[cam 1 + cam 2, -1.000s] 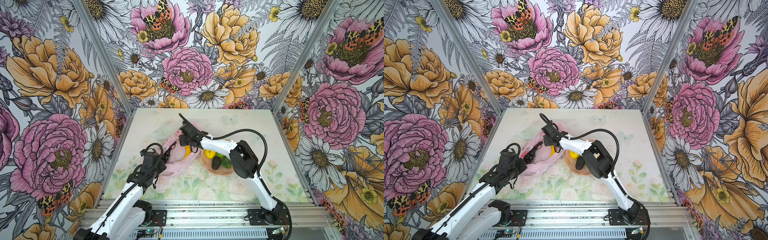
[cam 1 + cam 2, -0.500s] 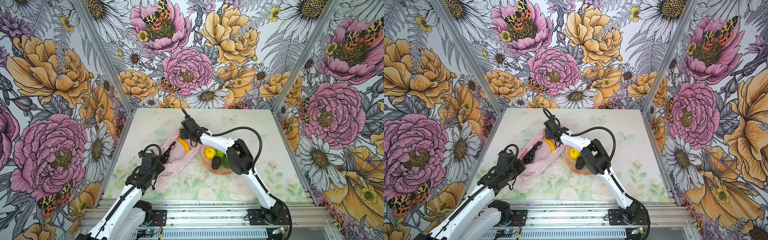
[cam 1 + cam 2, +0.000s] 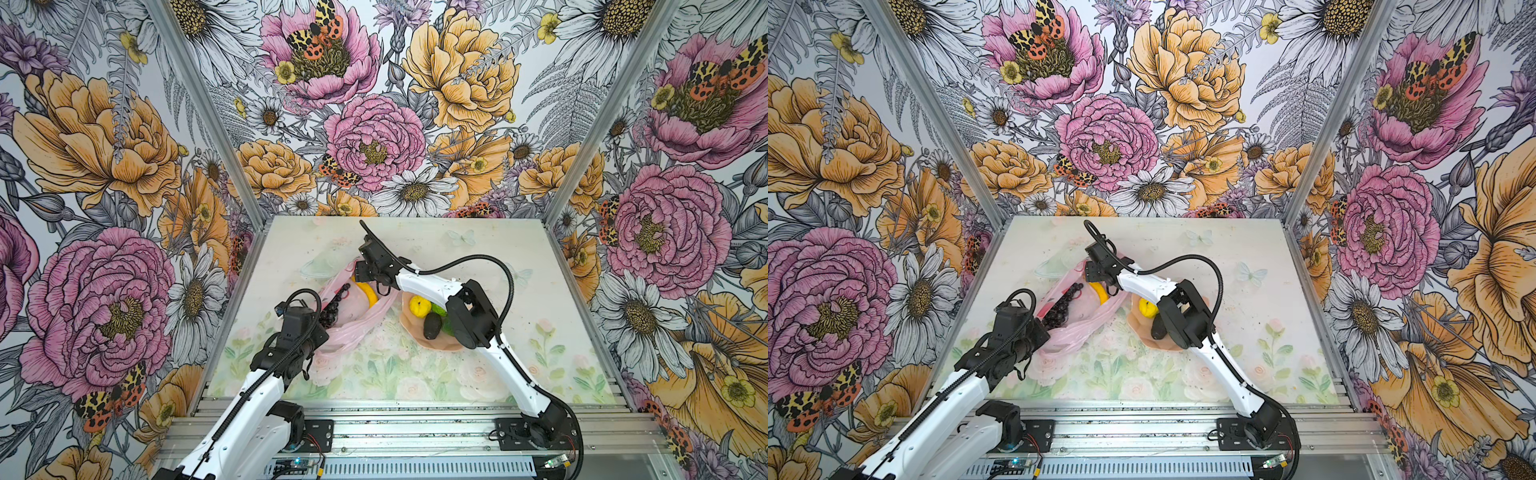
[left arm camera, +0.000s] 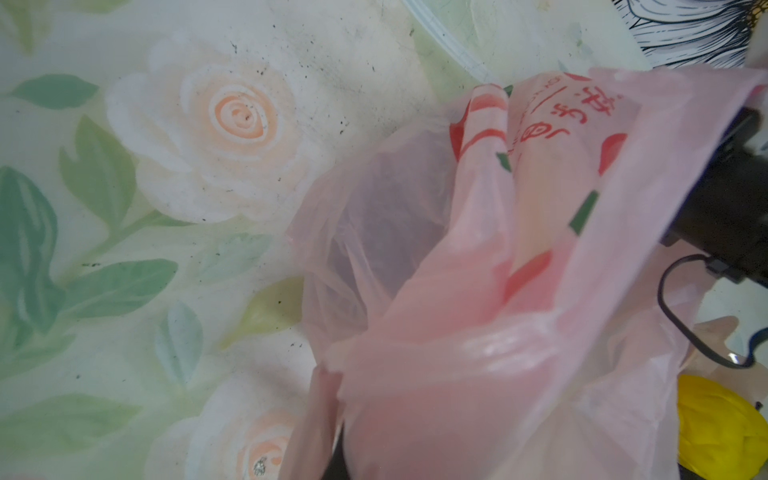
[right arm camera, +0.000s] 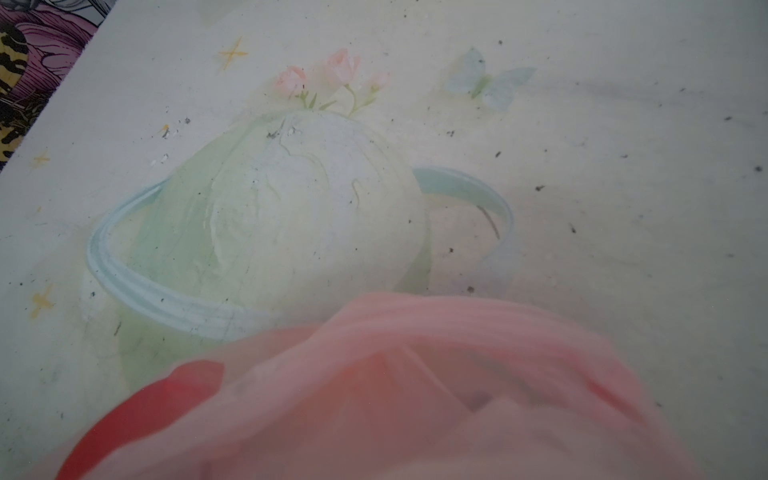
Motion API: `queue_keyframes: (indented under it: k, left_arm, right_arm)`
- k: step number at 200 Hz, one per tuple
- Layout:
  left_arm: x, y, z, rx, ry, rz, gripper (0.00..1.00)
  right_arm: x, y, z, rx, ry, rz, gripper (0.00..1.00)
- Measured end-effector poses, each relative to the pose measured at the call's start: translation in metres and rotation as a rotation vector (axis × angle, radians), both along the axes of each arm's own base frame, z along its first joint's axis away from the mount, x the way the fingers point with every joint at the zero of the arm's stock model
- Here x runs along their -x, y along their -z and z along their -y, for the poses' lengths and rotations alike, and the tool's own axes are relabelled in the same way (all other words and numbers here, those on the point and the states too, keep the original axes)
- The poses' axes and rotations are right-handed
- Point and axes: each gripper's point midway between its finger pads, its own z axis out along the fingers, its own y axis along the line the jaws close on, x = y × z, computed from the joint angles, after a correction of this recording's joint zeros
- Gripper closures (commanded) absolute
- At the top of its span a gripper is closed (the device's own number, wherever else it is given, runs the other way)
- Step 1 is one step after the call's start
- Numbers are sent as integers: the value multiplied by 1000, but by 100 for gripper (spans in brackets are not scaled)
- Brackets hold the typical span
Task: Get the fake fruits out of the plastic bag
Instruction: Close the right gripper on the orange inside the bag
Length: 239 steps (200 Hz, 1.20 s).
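Note:
The pale-pink plastic bag (image 3: 353,309) (image 3: 1081,311) lies left of centre, mouth toward the back. A yellow banana (image 3: 369,291) and a black grape bunch (image 3: 336,307) show inside it. My left gripper (image 3: 322,328) is shut on bunched film at the bag's near end; the left wrist view is about half covered by pink film (image 4: 498,291). My right gripper (image 3: 360,275) sits at the bag's far edge. In the right wrist view the bag (image 5: 415,395) covers its jaws. A lemon (image 3: 419,306), a dark avocado (image 3: 432,326) and a green lime (image 3: 439,309) lie outside the bag.
Those three fruits sit in a peach petal-edged bowl (image 3: 432,345) right of the bag, partly under my right forearm (image 3: 432,286). Floral walls close in the table on three sides. The metal rail with both arm bases runs along the front edge.
The right gripper has shifted slightly toward the back at the bag's far edge, and the banana shows more. The left arm has stayed put.

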Motion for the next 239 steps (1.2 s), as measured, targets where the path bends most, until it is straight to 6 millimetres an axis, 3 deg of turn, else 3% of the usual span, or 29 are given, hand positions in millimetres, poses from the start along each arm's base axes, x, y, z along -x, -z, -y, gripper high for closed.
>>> queue_keyframes:
  k: [31, 63, 120, 185, 239]
  left_arm:
    - [0, 1, 0, 0, 0, -1, 100]
    - [2, 5, 0, -2, 1, -12, 100]
    - [1, 11, 0, -12, 6, -36, 100]
    - [-1, 18, -2, -26, 12, -60, 100]
    - [-3, 18, -3, -23, 11, -61, 100]
  right_arm:
    - [1, 1, -2, -8, -6, -5, 40]
    - [2, 1, -4, -13, -20, -11, 48]
    - [6, -7, -5, -19, -40, -12, 49]
    - [18, -38, -4, -42, -75, 1, 48]
    - [27, -32, -2, -40, -92, -26, 47]
